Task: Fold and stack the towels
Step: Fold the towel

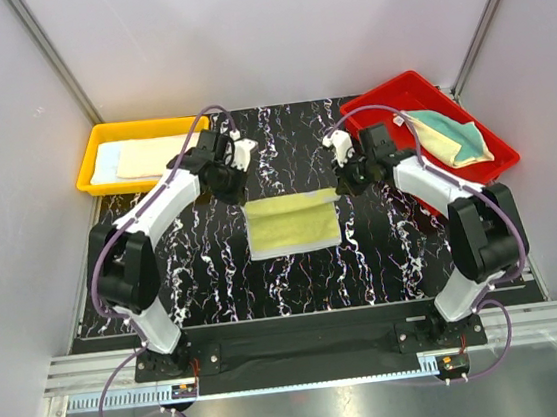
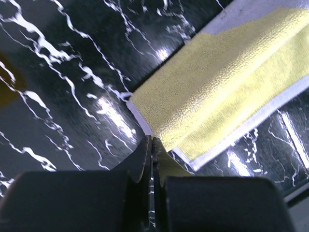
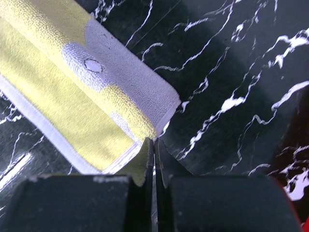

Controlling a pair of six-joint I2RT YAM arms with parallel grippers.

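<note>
Yellow bin (image 1: 92, 165) at the table's (image 1: 205, 269) 10 o'clock holds 2 flat cloths: light blue towel (image 1: 108, 168) and pale yellow towel (image 1: 155, 156).

Left gripper (image 2: 152, 145): fingers pressed together at the 11 o'clock corner of the yellow towel (image 1: 293, 225), which lies at table centre. Cloth is caught.

Towel's far edge is doubled into a strip. Bare table at 9, 6 and 3 o'clock.

Right gripper (image 3: 154, 145): closed likewise at the 1 o'clock corner.

Red bin (image 1: 379, 97) at 2 o'clock holds 1 rumpled teal-and-yellow towel (image 1: 452, 138).

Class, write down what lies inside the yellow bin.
A cream towel partly covers a light blue towel in the yellow bin. Anything beneath them is covered and cannot be seen.
</note>
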